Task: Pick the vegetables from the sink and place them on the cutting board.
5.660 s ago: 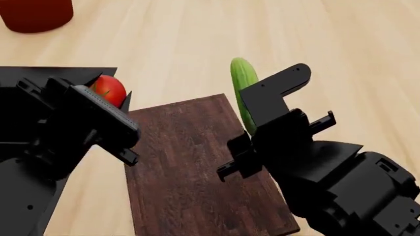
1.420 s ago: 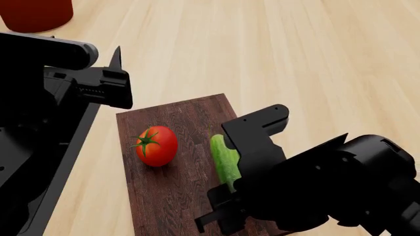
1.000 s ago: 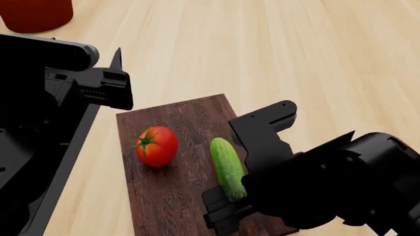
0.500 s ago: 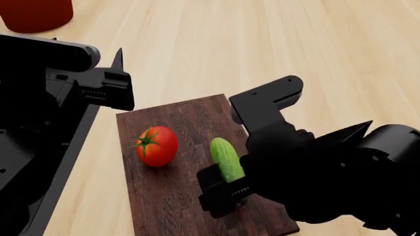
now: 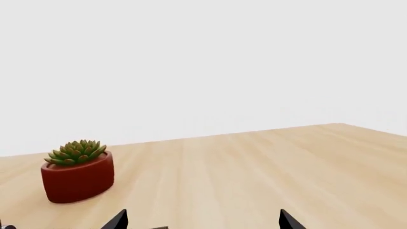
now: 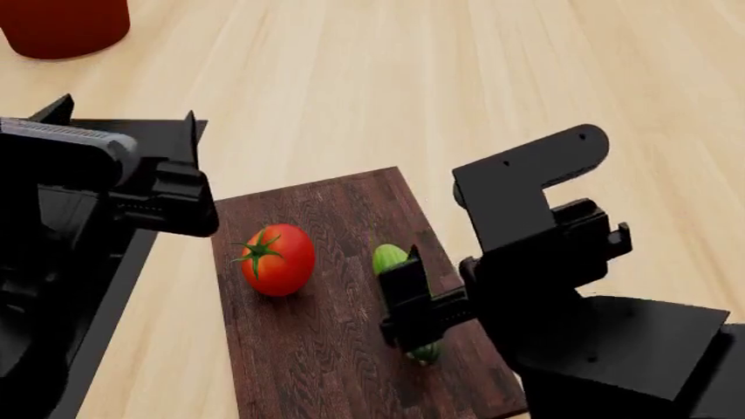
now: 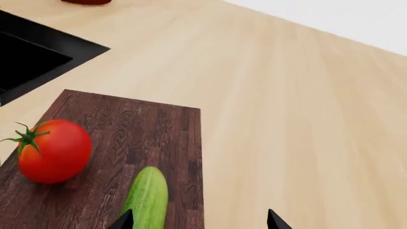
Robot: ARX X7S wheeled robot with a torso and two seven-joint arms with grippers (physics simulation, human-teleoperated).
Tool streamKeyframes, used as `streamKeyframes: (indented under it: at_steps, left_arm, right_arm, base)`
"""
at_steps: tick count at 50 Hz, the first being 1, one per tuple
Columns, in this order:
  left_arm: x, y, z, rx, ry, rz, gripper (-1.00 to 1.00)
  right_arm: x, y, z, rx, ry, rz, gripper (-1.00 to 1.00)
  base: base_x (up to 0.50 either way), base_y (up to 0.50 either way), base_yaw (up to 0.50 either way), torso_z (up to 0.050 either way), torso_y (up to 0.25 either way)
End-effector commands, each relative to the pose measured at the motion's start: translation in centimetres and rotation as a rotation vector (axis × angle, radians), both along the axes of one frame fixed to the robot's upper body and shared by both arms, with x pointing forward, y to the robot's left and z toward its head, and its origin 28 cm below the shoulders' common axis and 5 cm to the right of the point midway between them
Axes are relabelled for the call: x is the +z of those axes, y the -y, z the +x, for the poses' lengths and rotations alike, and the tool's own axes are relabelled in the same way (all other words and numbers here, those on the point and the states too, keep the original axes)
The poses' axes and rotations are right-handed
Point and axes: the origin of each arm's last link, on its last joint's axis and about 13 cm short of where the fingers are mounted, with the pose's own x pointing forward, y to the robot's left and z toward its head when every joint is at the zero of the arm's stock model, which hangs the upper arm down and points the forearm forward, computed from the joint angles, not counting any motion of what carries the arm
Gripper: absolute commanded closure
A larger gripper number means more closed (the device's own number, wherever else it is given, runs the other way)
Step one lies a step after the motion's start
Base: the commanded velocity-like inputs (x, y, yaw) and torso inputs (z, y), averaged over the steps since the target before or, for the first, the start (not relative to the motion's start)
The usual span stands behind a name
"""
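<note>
The red tomato (image 6: 277, 259) and the green cucumber (image 6: 389, 257) lie side by side on the dark brown cutting board (image 6: 305, 349). Both also show in the right wrist view, tomato (image 7: 54, 151) and cucumber (image 7: 147, 198), on the board (image 7: 127, 119). My right gripper (image 6: 501, 202) is open and empty, raised just above the cucumber and hiding its middle; in its own view (image 7: 198, 222) one fingertip sits beside the cucumber. My left gripper (image 6: 122, 115) is open and empty over the sink's (image 6: 111, 297) right edge, left of the board. In its own view (image 5: 202, 223) only the fingertips show.
A red pot (image 6: 58, 26) stands at the far left of the light wooden counter (image 6: 466, 78). In the left wrist view it holds a succulent (image 5: 77, 175). The black sink corner (image 7: 32, 57) lies left of the board.
My right gripper has let go of the cucumber and risen off it; the cucumber stays lying on the board. My left gripper has shifted lower in the head view.
</note>
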Motion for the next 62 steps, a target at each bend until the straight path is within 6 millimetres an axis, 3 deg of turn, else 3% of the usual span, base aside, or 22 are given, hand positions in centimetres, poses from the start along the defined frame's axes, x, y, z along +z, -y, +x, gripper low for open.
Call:
streamKeyframes:
  at_steps: [1,2,3,4,10,18,21,40,48,62]
  left_arm:
    - [-1.4,0.1,-2.3,-0.017,0.049,-0.062,-1.0]
    - [-1.6,0.0,-2.3,-0.009,0.045,-0.069,-1.0]
    - [-3.0,-0.1,-2.9,-0.006,0.063,-0.089,-1.0]
    - [-2.9,-0.2,-3.2,-0.01,0.069,-0.087,-1.0]
    - [-2.4,-0.4,-3.8,-0.004,0.094,-0.098,-1.0]
    - [-2.0,-0.2,-4.7,-0.025,0.126,-0.095,-1.0]
    - [-1.3,-0.2,-5.5,-0.03,0.147,-0.1,-1.0]
    - [0.4,0.5,-9.1,-0.113,0.283,-0.111,-1.0]
    - [1.0,0.7,-10.0,-0.147,0.304,-0.118,-1.0]
    - [2.4,0.4,-12.1,-0.169,0.364,-0.144,-1.0]
  right_arm:
    - [-1.0,0.4,-1.4,-0.013,0.209,0.066,-1.0]
    - [-1.1,0.5,-1.7,-0.007,0.24,0.081,-1.0]
    - [-3.4,1.3,-3.9,0.008,0.325,0.077,-1.0]
    - [-3.4,1.2,-4.0,0.006,0.401,0.109,-1.0]
    - [-4.4,1.7,-4.6,-0.052,0.429,0.157,-1.0]
    - [-4.0,1.7,-5.2,-0.065,0.461,0.152,-1.0]
    - [-5.7,2.0,-6.2,-0.055,0.421,0.124,-1.0]
    - [-0.2,1.9,-11.0,-0.026,0.618,0.159,-1.0]
    - [1.5,1.8,-11.7,-0.021,0.67,0.19,-1.0]
    - [1.2,1.7,-12.6,-0.033,0.683,0.221,-1.0]
  base:
    - [0.0,0.0,0.0,0.0,0.0]
    - [0.0,0.0,0.0,0.0,0.0]
    - [0.0,0.0,0.0,0.0,0.0]
    - [0.0,0.0,0.0,0.0,0.0]
    - [0.0,0.0,0.0,0.0,0.0]
    - [0.0,0.0,0.0,0.0,0.0]
    - [0.0,0.0,0.0,0.0,0.0]
    - [0.0,0.0,0.0,0.0,0.0]
    - [0.0,0.0,0.0,0.0,0.0]
    - [0.0,0.0,0.0,0.0,0.0]
